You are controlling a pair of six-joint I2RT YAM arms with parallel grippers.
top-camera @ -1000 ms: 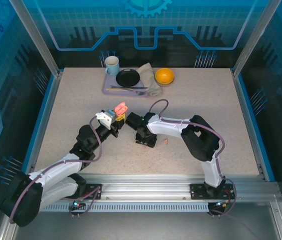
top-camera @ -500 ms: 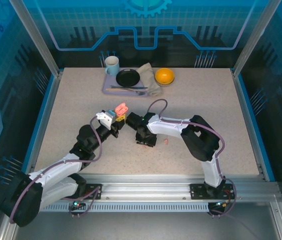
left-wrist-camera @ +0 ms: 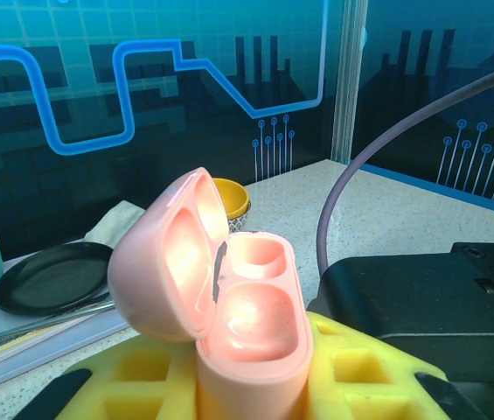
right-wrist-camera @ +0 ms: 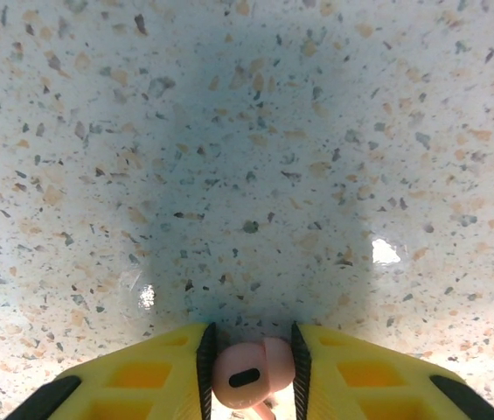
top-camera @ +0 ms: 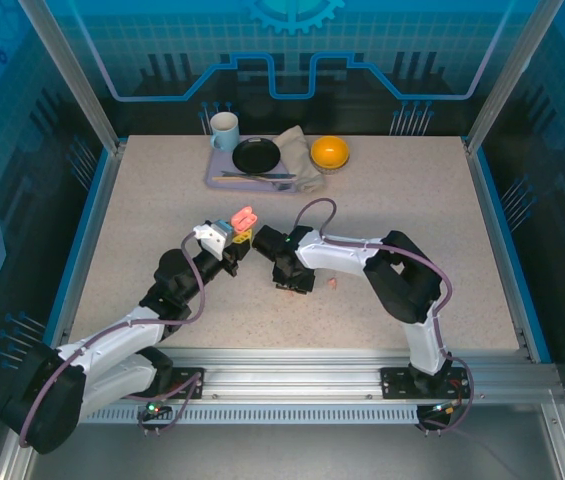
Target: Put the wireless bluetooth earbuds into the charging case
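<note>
The left arm (top-camera: 112, 345) reaches up from the near-left corner toward the middle of the tabletop (top-camera: 412, 210). The left jaws are pressed together on the pink charging case (left-wrist-camera: 251, 337), which stands upright between their yellow pads (left-wrist-camera: 133, 378). Its lid (left-wrist-camera: 172, 258) is swung open to the left, and two rounded wells face up. From above, the case (top-camera: 243, 217) sits raised off the tabletop, just left of the right arm's wrist.

The right arm (top-camera: 402, 280) bends in from the right, and the right jaws point straight down near the tabletop's centre. In the right wrist view they pinch a pink earbud (right-wrist-camera: 251, 374). It sits between the yellow pads (right-wrist-camera: 133, 387) and touches the dark strip on each side, just above the speckled surface. A second pink earbud (top-camera: 333, 283) lies loose on the tabletop just right of those jaws.

At the far edge, a tray (top-camera: 210, 180) carries a mug (top-camera: 224, 130), a black plate (top-camera: 256, 155) and a cloth (top-camera: 297, 145). An orange bowl (top-camera: 329, 152) stands beside it.
</note>
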